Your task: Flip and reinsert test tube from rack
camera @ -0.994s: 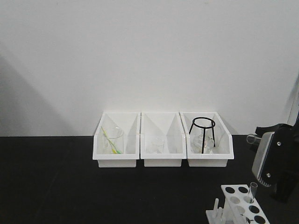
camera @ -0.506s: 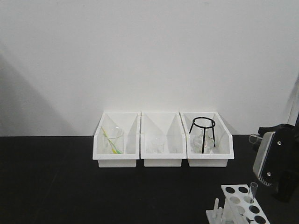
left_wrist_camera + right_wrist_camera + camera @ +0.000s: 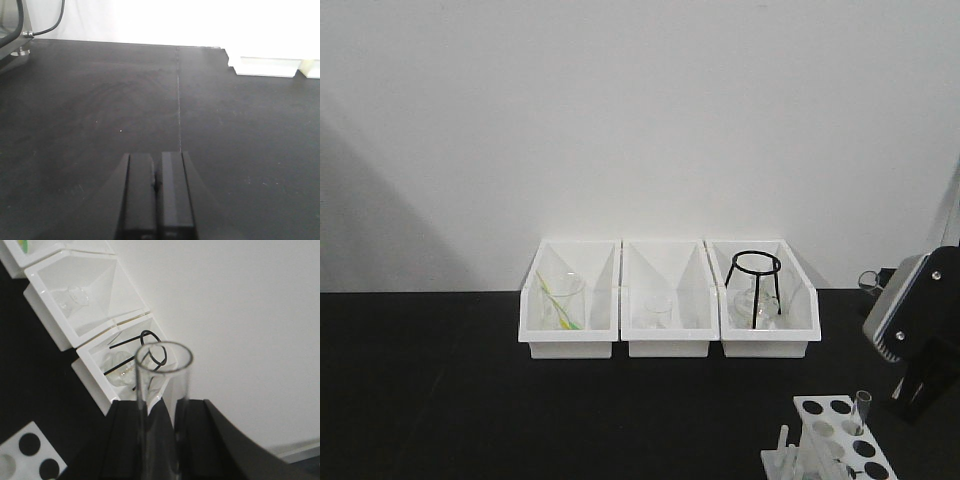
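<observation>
My right gripper (image 3: 159, 406) is shut on the test tube (image 3: 163, 371), a clear glass tube whose open flared rim points away from the wrist camera. In the front view the right arm (image 3: 922, 318) hangs at the right edge, above and to the right of the rack, and the tube's rim (image 3: 868, 280) pokes out on its left. The white rack (image 3: 838, 438) stands at the bottom right, and one corner of it (image 3: 26, 452) shows in the right wrist view. My left gripper (image 3: 157, 196) is shut on nothing, low over the black table (image 3: 100, 110).
Another glass tube (image 3: 861, 408) stands upright in a right-hand hole of the rack. Three white bins (image 3: 668, 300) sit in a row against the back wall, holding a beaker (image 3: 562, 298), small glassware and a black wire tripod (image 3: 755, 285). A cable and a metal base (image 3: 20, 40) lie far left.
My right gripper has tilted with the test tube, staying almost in place. The rack and the tube standing in it have not moved.
</observation>
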Tool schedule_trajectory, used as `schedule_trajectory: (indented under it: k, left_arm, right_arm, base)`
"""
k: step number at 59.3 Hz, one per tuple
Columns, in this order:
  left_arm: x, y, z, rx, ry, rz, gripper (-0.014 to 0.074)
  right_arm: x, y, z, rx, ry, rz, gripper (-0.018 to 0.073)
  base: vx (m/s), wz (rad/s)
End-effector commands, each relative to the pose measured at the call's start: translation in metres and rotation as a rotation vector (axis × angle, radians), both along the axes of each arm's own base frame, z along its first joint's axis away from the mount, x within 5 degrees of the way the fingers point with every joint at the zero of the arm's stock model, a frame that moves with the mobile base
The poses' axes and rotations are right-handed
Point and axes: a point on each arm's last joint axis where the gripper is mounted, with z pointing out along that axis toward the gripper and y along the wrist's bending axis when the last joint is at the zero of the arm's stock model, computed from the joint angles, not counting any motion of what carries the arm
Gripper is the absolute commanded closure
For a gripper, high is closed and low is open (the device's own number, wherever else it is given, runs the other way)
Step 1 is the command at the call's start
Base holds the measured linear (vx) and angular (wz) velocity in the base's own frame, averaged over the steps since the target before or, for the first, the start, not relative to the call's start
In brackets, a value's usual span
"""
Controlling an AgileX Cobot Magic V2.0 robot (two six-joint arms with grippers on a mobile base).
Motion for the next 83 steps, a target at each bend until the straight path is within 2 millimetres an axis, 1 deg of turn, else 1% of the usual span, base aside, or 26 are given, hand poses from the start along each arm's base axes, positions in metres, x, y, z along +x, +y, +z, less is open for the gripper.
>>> schedule_trajectory:
  k: [1, 13, 22, 26, 34, 38, 47, 56, 61, 66, 73, 76, 83]
  left_arm:
    - [0.001, -0.001, 0.008, 0.003, -0.098, -0.011, 0.0603]
    - [0.001, -0.001, 0.008, 0.003, -0.098, -0.011, 0.0603]
    - [0.001, -0.001, 0.008, 0.003, -0.098, -0.011, 0.0603]
    - [0.001, -0.001, 0.008, 0.003, -0.098, -0.011, 0.0603]
    - [0.001, -0.001, 0.008, 0.003, -0.098, -0.011, 0.0603]
    - [0.001, -0.001, 0.008, 0.003, -0.098, -0.011, 0.0603]
    - [0.001, -0.001, 0.008, 0.003, -0.098, -0.011, 0.0603]
    - [0.001, -0.001, 0.008, 0.003, -0.098, -0.011, 0.0603]
    - [0.001, -0.001, 0.008, 0.003, -0.098, -0.011, 0.0603]
    - [0.001, -0.001, 0.008, 0.003, -0.098, -0.011, 0.0603]
    - [0.001, -0.001, 0.008, 0.003, -0.098, -0.011, 0.0603]
    - [0.001, -0.001, 0.008, 0.003, -0.098, -0.011, 0.0603]
    - [0.001, -0.001, 0.008, 0.003, -0.098, -0.011, 0.0603]
  right_arm:
    - [-0.002, -0.003, 0.023, 0.155, -0.056, -0.061, 0.0433]
    - [-0.002, 0.000, 0.031, 0.472, -0.076, -0.085, 0.0433]
    - [0.000, -0.007, 0.038, 0.753, -0.103, -0.185, 0.0433]
    - [0.001, -0.010, 0.039, 0.839, -0.113, -0.225, 0.0432]
    - [0.002, -0.016, 0.040, 0.905, -0.147, -0.288, 0.0429]
    - [0.002, -0.018, 0.040, 0.883, -0.162, -0.305, 0.0428]
    - [0.002, -0.019, 0.039, 0.869, -0.159, -0.320, 0.0426]
    - [0.001, -0.016, 0.039, 0.923, -0.181, -0.296, 0.0425]
    - [-0.001, -0.011, 0.027, 0.923, -0.189, -0.274, 0.0425]
    - [-0.007, -0.009, 0.006, 0.928, -0.202, -0.259, 0.0425]
    - [-0.019, -0.010, -0.017, 0.933, -0.265, -0.227, 0.0425]
    - [-0.023, -0.010, -0.027, 0.933, -0.250, -0.220, 0.0425]
    - [-0.029, -0.002, -0.038, 0.926, -0.205, -0.143, 0.0425]
  base:
    - [0.00, 0.00]
    - [0.00, 0.00]
    - [0.00, 0.00]
    - [0.00, 0.00]
    - [0.00, 0.00]
    - [0.00, 0.00]
    - [0.00, 0.00]
    - [0.00, 0.00]
    - [0.00, 0.00]
    - [0.00, 0.00]
    - [0.00, 0.00]
    - [0.00, 0.00]
    - [0.00, 0.00]
